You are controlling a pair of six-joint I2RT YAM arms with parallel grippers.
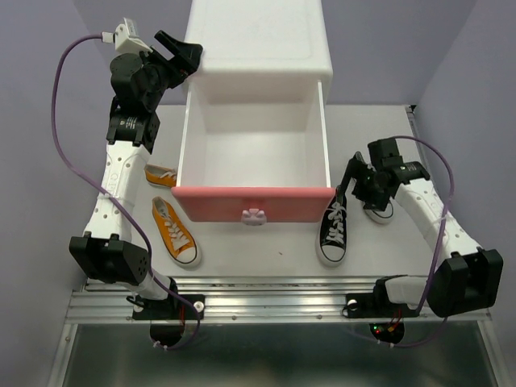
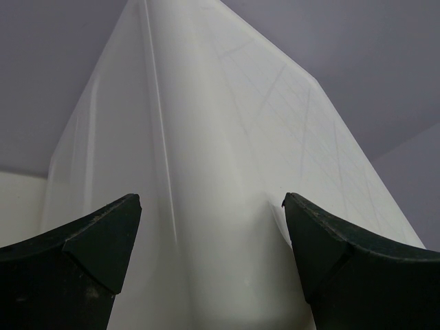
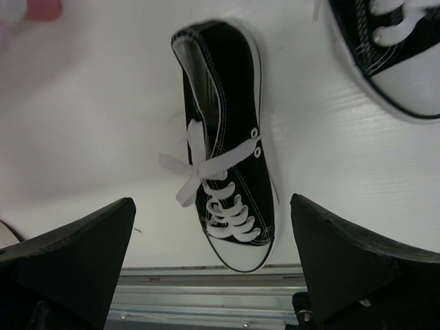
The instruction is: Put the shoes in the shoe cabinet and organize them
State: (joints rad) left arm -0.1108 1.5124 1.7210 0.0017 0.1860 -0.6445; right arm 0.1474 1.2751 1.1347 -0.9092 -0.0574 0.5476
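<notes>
The white shoe cabinet (image 1: 258, 40) stands at the back with one pink-fronted drawer (image 1: 254, 201) pulled out, its inside bare. Two orange shoes (image 1: 174, 230) (image 1: 160, 175) lie left of the drawer. One black shoe (image 1: 334, 230) lies right of the drawer front; the other (image 1: 379, 211) is partly under my right arm. My left gripper (image 1: 181, 52) is open and empty at the cabinet's upper left corner, facing its side wall (image 2: 220, 137). My right gripper (image 1: 352, 181) is open and empty, hovering above the black shoe (image 3: 230, 144). The second black shoe (image 3: 392, 48) shows at the top right of the right wrist view.
A white bunny knob (image 1: 254, 214) sticks out of the drawer front. A metal rail (image 1: 274, 302) runs along the table's near edge. Purple walls close in on both sides. A purple cable (image 1: 68, 121) loops beside the left arm.
</notes>
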